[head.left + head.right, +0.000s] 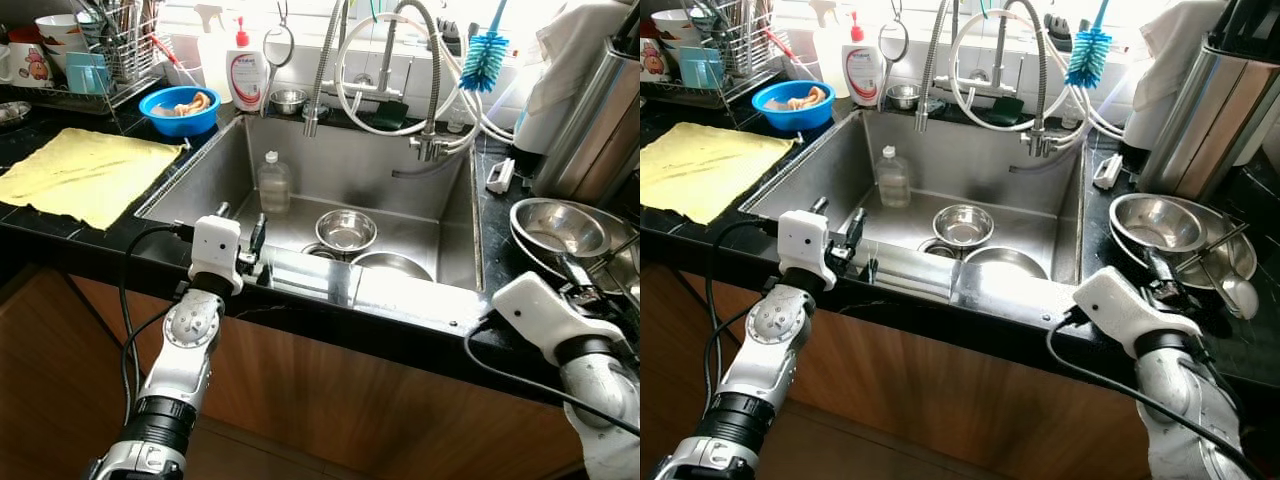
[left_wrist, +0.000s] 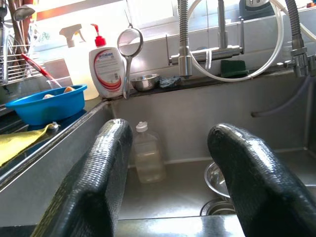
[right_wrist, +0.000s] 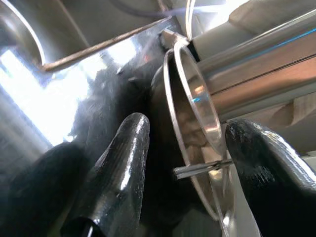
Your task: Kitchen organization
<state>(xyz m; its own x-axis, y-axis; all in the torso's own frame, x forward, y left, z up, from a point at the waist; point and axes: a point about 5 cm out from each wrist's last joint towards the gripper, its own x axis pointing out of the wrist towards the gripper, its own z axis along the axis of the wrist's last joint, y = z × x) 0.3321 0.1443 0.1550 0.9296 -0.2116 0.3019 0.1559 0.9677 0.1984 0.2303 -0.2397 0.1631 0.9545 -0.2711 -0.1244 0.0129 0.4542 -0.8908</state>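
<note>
Two silver arms reach over the dark wooden cabinet front toward a black stone counter (image 1: pixel 60 240). At the near rim of the stainless steel sink (image 1: pixel 400 300) sits the left gripper (image 2: pixel 170 173), its two black fingers spread apart and holding nothing, aimed into the basin. Inside the basin stand a clear plastic bottle with a white cap (image 1: pixel 273 182) against the left wall and a small round steel bowl (image 1: pixel 346 230) near the drain, with another round steel piece (image 1: pixel 392 265) just beside it. On the counter to the right, the right gripper (image 3: pixel 185 148) has its fingers open on either side of the rim of a shiny steel mixing bowl (image 1: pixel 558 226), not closed on it; one finger lies outside the rim, the other inside. A yellow cloth (image 1: pixel 85 175) lies flat on the left counter, with a blue plastic bowl (image 1: pixel 180 110) behind it and a white soap pump bottle with a red top (image 1: pixel 245 70) at the sink's back corner.
</note>
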